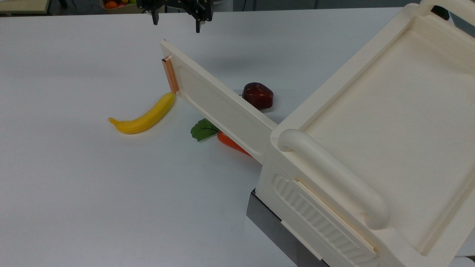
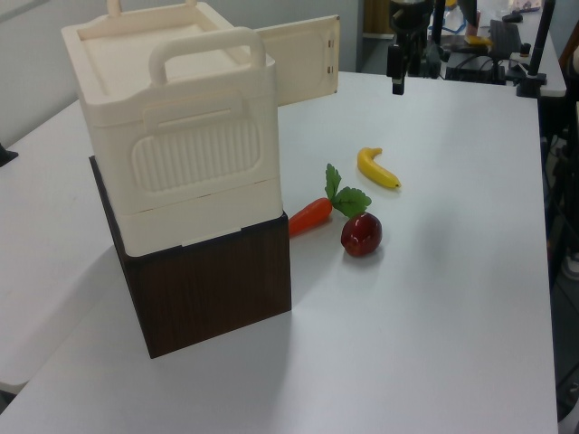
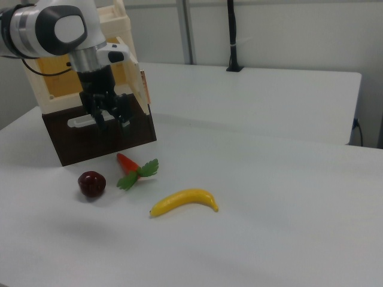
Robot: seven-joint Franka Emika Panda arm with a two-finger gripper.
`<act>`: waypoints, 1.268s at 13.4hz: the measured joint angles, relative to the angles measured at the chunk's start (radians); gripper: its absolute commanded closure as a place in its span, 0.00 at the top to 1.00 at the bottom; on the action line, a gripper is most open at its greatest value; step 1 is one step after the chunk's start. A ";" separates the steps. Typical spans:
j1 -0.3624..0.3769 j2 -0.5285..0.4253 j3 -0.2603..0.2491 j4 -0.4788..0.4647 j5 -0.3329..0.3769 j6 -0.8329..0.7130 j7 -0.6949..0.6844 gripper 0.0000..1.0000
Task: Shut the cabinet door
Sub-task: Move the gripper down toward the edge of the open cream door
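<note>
The cabinet door (image 1: pixel 219 107) stands swung wide open, running from the cabinet (image 1: pixel 374 148) at the top view's right up toward the upper middle, its copper strip (image 1: pixel 170 75) at the free end. The gripper (image 1: pixel 175 24) hangs at the top view's upper edge, just beyond that end, fingers spread and holding nothing. On the white table (image 1: pixel 74 185) below the door lie a banana (image 1: pixel 144 116), a carrot (image 1: pixel 228 142) partly hidden under the panel, and a dark red apple (image 1: pixel 258 95) behind it.
</note>
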 measured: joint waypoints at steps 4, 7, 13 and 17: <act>0.000 0.000 0.000 0.000 0.000 0.000 0.000 0.00; 0.000 0.000 0.000 0.000 0.000 0.000 0.000 0.00; 0.000 0.001 0.000 0.009 0.000 0.000 -0.001 0.00; 0.000 0.003 0.000 0.103 0.004 0.000 -0.001 0.00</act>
